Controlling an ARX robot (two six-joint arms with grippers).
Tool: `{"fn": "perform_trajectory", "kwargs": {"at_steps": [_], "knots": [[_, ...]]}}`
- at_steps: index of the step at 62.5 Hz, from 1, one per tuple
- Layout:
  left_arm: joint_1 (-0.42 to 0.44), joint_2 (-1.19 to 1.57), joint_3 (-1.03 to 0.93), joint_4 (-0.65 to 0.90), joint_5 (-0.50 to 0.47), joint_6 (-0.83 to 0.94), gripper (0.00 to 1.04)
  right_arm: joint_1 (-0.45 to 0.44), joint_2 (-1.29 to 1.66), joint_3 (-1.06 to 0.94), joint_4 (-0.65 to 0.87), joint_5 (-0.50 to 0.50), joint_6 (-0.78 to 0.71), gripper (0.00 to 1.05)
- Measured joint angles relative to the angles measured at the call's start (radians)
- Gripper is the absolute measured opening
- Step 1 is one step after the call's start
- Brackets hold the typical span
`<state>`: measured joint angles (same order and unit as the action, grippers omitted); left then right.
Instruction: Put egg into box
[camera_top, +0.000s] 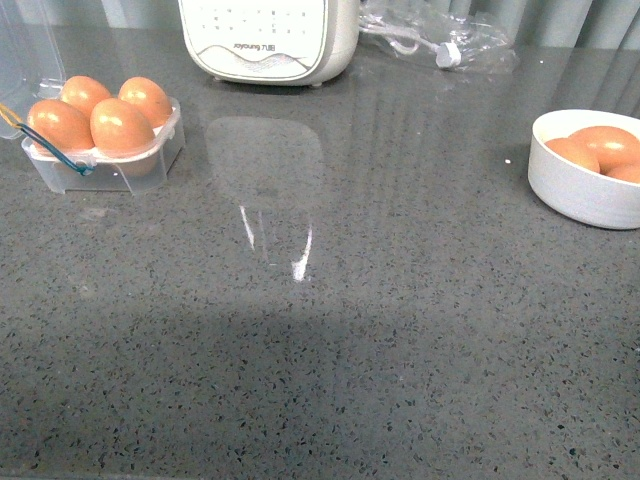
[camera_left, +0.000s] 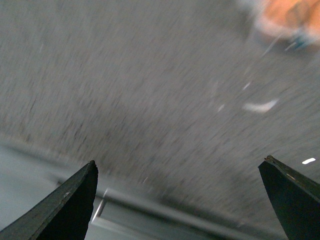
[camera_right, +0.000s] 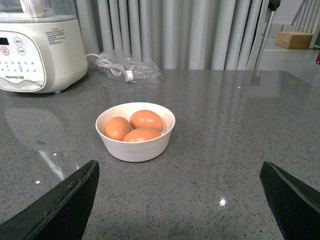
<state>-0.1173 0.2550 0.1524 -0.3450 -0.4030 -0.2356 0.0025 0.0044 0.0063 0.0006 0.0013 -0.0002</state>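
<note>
The box (camera_top: 100, 168), a clear plastic carton with its lid (camera_top: 25, 50) open, stands at the far left of the counter with several orange-brown eggs (camera_top: 120, 127) in its cells. Three more eggs (camera_top: 605, 145) lie in a round white bowl (camera_top: 580, 190) at the right. Neither arm shows in the front view. My right gripper (camera_right: 180, 167) is open and empty, with the bowl (camera_right: 135, 147) and its eggs (camera_right: 146, 120) a little way ahead of it. The left wrist view is blurred: my left gripper (camera_left: 180, 167) is open and empty over bare counter, and an orange smear (camera_left: 290, 15) of the box's eggs shows far off.
A white kitchen appliance (camera_top: 270, 40) stands at the back of the grey speckled counter, and a clear bag holding a cable (camera_top: 440, 40) lies beside it. The counter's edge (camera_left: 150, 210) runs close under the left gripper. Curtains hang behind the counter.
</note>
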Motion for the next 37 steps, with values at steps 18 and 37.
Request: {"fn": "perform_trajectory", "kwargs": {"at_steps": [18, 37], "knots": [[0.002, 0.189, 0.071, 0.158, 0.028, -0.083, 0.98, 0.000, 0.000, 0.000, 0.000, 0.000, 0.000, 0.97], [0.298, 0.659, 0.229, 0.565, 0.363, 0.064, 0.98, 0.000, 0.000, 0.000, 0.000, 0.000, 0.000, 0.97]]}}
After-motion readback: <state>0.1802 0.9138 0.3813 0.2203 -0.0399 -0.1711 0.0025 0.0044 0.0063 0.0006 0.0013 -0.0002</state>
